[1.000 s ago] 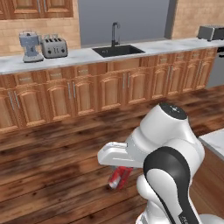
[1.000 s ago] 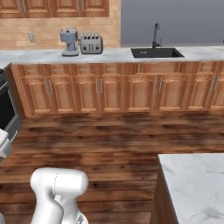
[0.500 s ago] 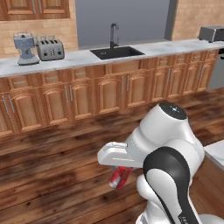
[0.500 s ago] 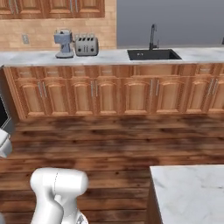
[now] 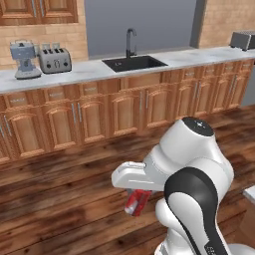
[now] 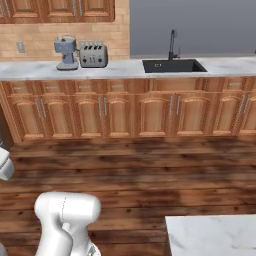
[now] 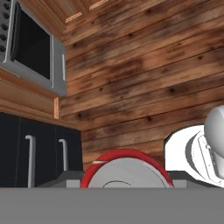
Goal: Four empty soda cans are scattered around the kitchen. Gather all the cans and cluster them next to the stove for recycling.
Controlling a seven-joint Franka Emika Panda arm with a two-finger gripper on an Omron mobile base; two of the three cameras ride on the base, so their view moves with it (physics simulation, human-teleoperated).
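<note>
I see the counter (image 5: 94, 69) running along the back wall, its sink (image 5: 133, 63) mid-run and the toaster (image 5: 55, 60) toward its left end. My gripper (image 5: 137, 199), tucked low beside the arm over the wood floor, is clamped around one soda can (image 5: 135, 203).

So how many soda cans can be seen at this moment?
1. A single soda can sits in the gripper low over the wood floor; the hand view shows its silver top close up. The others may be out of view.
</note>
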